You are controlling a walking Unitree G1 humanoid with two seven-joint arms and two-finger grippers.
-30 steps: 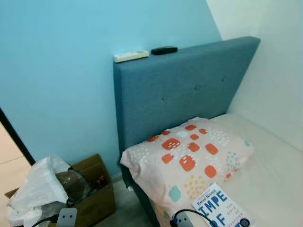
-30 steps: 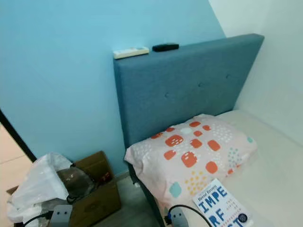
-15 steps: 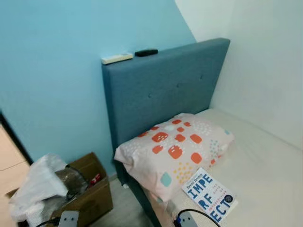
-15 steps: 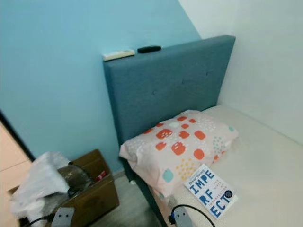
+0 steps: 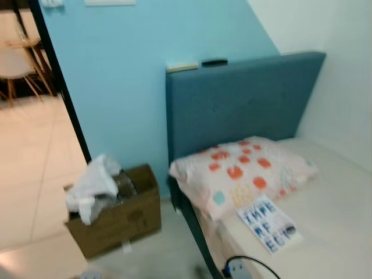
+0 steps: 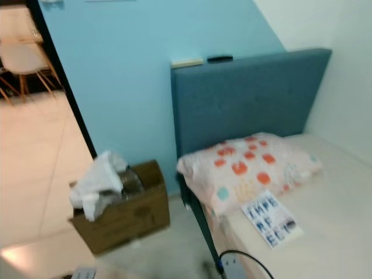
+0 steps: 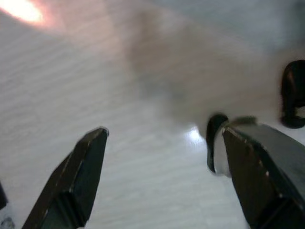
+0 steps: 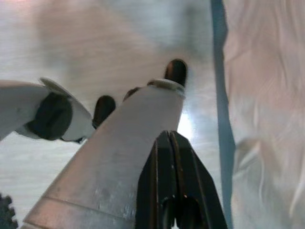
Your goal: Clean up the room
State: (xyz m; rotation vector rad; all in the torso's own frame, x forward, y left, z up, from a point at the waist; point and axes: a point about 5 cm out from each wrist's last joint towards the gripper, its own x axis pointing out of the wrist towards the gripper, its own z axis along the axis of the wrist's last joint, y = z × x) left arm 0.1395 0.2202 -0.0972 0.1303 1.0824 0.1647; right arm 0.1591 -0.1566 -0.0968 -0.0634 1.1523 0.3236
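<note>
A pink pillow point(image 5: 244, 168) with orange and teal spots lies at the head of the bed, against the blue padded headboard point(image 5: 232, 110). A white book point(image 5: 268, 224) with big blue letters rests on the mattress point(image 5: 337, 232) just below the pillow. A white remote point(image 5: 182, 67) and a black remote point(image 5: 214, 61) sit on top of the headboard. My left gripper point(image 7: 164, 133) hangs open over the pale floor with nothing between its fingers. My right gripper point(image 8: 167, 138) hangs shut and empty beside the bed's edge, above my own leg.
A brown cardboard box point(image 5: 119, 215) with a crumpled white plastic bag point(image 5: 90, 186) and other rubbish stands on the floor left of the bed. A black door frame point(image 5: 61, 87) opens onto a tiled room with a chair point(image 5: 17, 64). White wall runs along the bed's right.
The whole picture has pulled back and swung left, so the camera moved: the doorway, more floor and the whole box now show. Nothing on the bed has moved.
</note>
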